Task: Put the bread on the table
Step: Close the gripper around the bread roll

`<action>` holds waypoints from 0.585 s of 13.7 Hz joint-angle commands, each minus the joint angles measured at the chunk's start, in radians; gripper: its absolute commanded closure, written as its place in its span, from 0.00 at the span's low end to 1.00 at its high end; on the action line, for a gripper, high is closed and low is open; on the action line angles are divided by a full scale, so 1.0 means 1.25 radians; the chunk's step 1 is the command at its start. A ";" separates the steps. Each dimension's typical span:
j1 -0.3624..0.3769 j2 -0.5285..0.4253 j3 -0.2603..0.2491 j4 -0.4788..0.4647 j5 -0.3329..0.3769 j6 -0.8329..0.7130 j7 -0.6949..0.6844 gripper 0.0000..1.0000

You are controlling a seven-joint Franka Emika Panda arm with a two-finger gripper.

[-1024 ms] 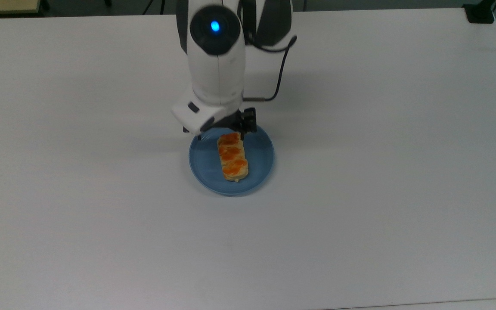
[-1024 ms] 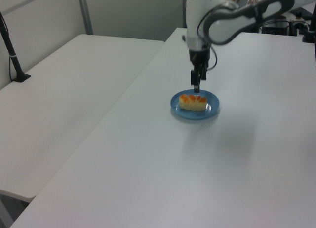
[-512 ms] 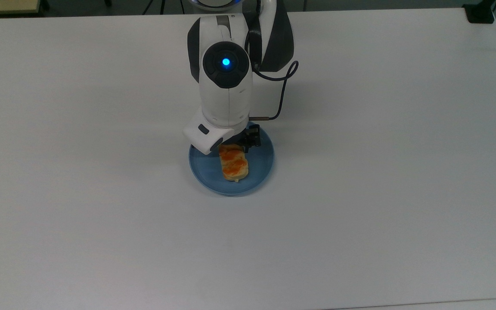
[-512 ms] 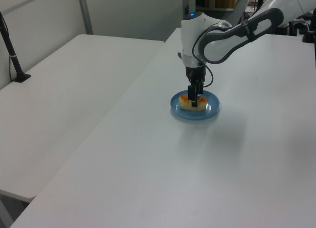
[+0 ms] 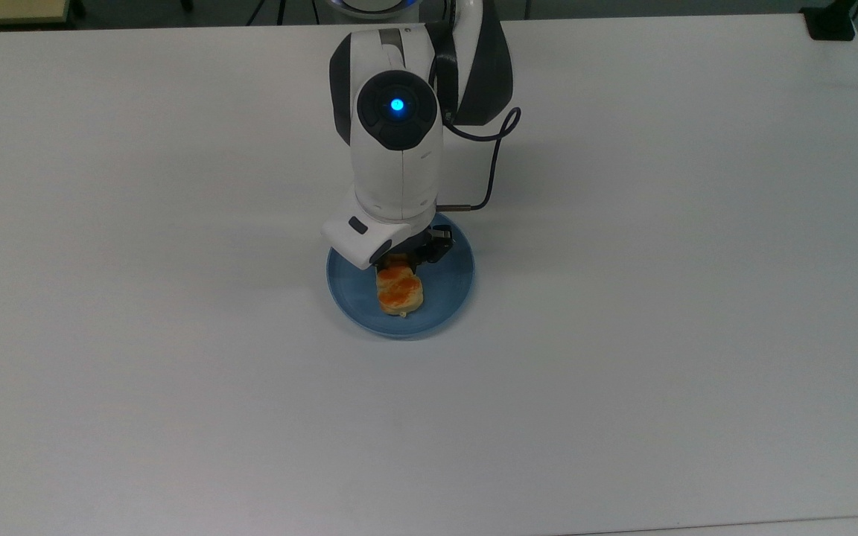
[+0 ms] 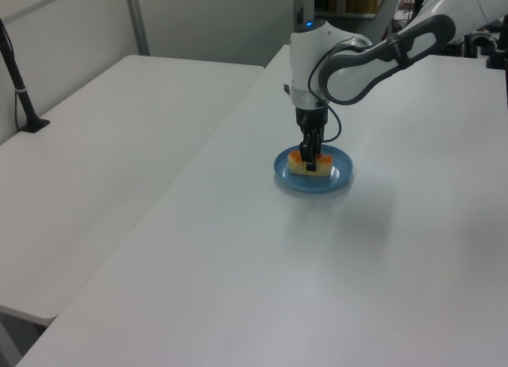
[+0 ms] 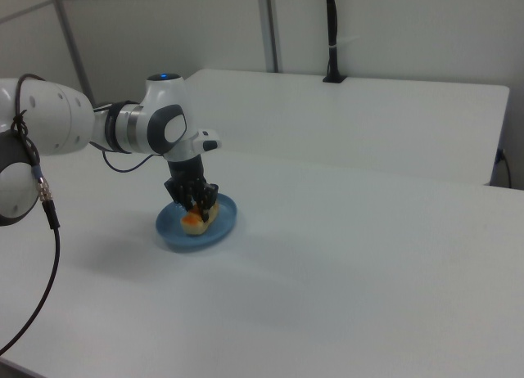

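The bread (image 5: 400, 291) still lies on the plate (image 5: 450, 286), but the gripper (image 6: 311, 162) has dropped to straddle it, fingers closing on its sides.

Robotics lab or test room. A white robot arm (image 6: 361, 53) with a lit blue indicator (image 5: 397, 105) works over a large plain white table (image 5: 660, 298), a cable (image 5: 492, 160) looping off its wrist. A second white table (image 6: 103, 137) stands beside it at the left view's left, with a black pole (image 6: 16, 77) clamped to its edge. Plain pale partition walls (image 7: 393, 26) with metal uprights (image 7: 268, 26) close the far side. Equipment clutter (image 6: 476, 17) sits at the left view's far right.
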 commanded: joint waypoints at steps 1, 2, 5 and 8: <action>0.010 -0.015 -0.001 0.003 -0.002 0.006 0.017 0.65; 0.010 -0.027 -0.001 0.010 -0.001 -0.004 0.015 0.65; -0.002 -0.039 -0.015 0.055 -0.009 -0.079 -0.008 0.65; -0.040 -0.040 -0.055 0.057 -0.012 -0.079 -0.114 0.65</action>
